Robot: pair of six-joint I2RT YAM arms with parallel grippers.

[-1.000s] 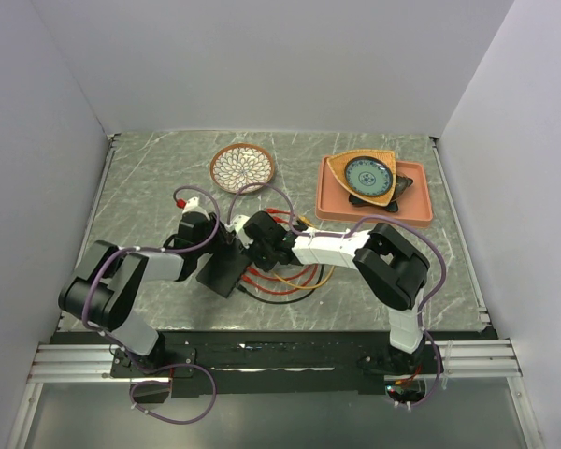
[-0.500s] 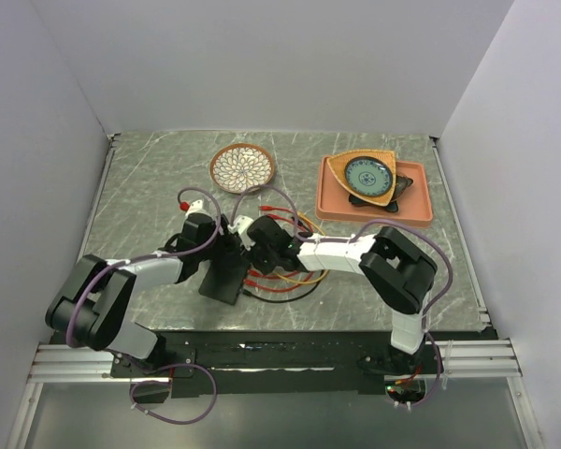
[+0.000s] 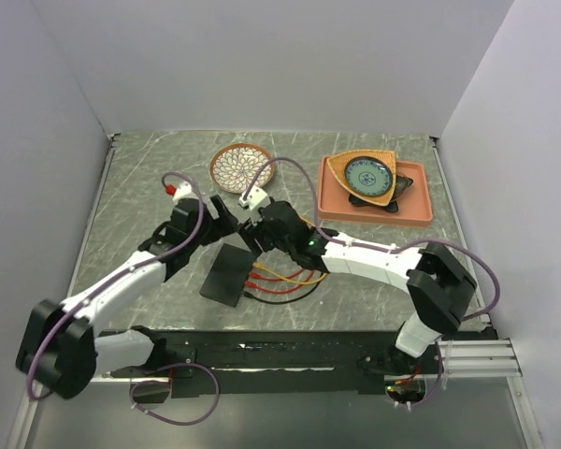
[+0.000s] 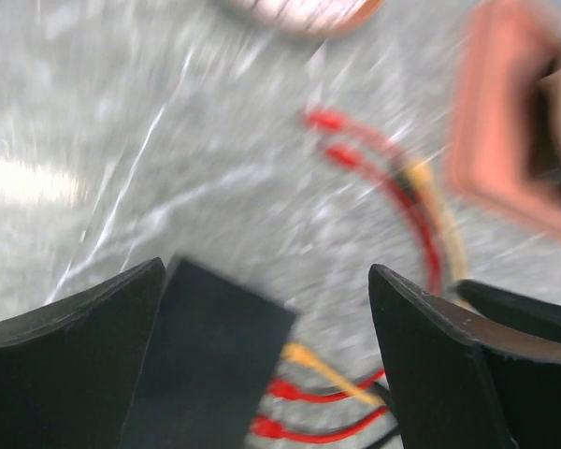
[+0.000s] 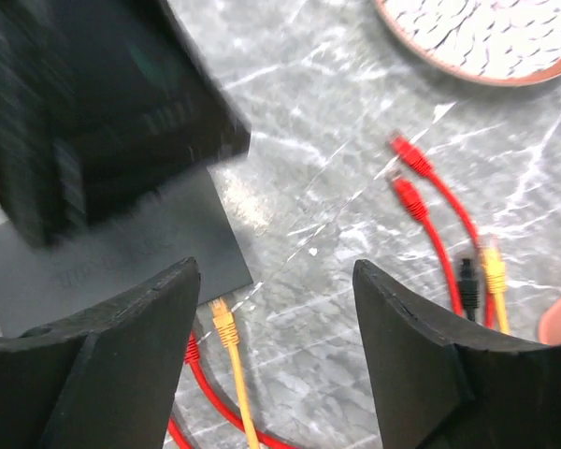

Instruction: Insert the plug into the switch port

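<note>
Near the table's front edge, the switch (image 3: 228,273) lies flat, cords at its right side.
Just beyond it, the left gripper (image 4: 266,271) and right gripper (image 5: 276,267) hang with jaws apart, holding nothing. A yellow plug (image 5: 223,323) sits at the switch's edge; its seating probably deserves a check. For the loose red plugs (image 5: 407,196) farther off, grip the body and align squarely.

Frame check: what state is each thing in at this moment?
Left pincer: open, empty.
Right pincer: open, empty.
Switch: flat on the table, held by neither pincer.
Yellow plug: at the switch's edge; cannot tell whether it is seated.
Red plugs: loose on the table, unplugged.
Bowl: upright, empty.
</note>
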